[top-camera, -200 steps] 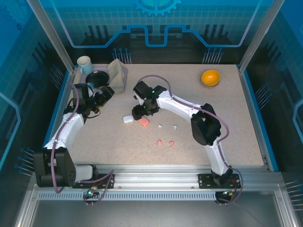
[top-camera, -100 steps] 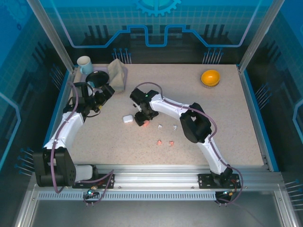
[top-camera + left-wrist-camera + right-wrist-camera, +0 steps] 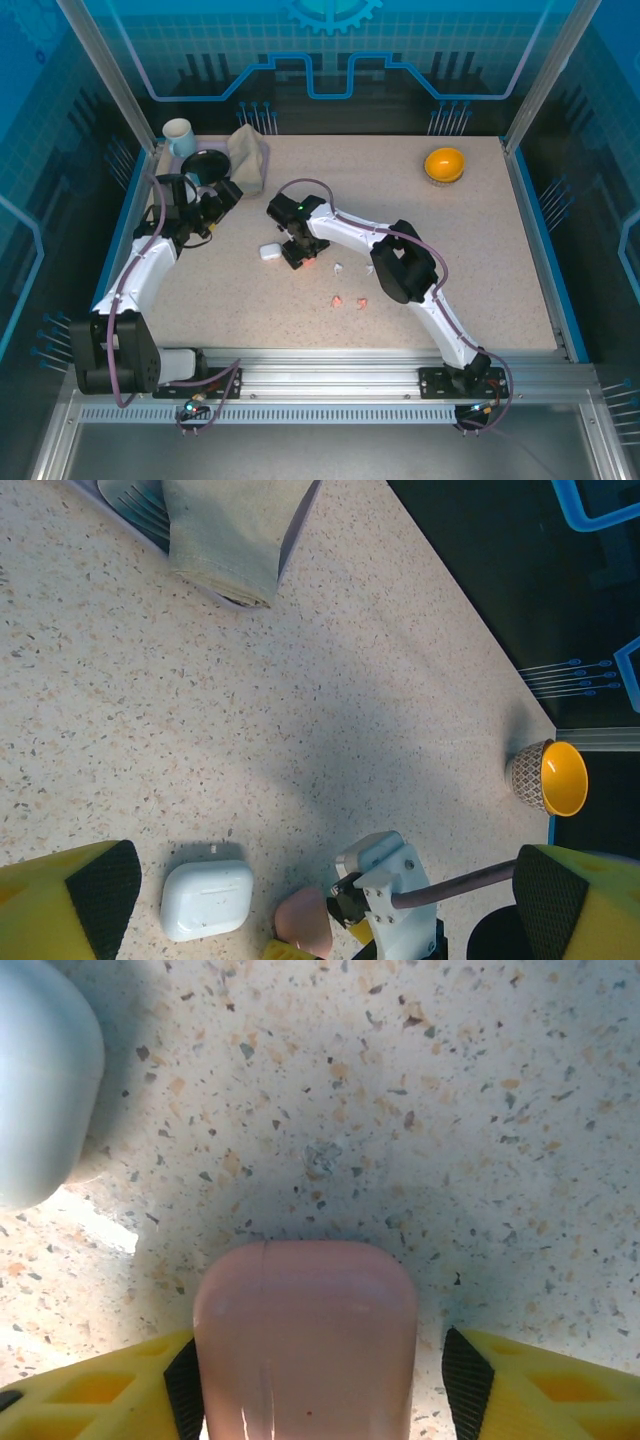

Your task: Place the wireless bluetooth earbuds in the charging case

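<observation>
Inside right hand: pink case

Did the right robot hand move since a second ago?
Yes. The right gripper moved down to the tabletop and now straddles the pink case.

Speckled beige stone-look tabletop is edged with a thin blue border strip. Enclosure is walled by translucent blue panels printed with grid, gear and circuit lines, held in slanted aluminium frame posts. Slotted aluminium rail is mounted along the near edge. Light is even, shadows soft.
</observation>
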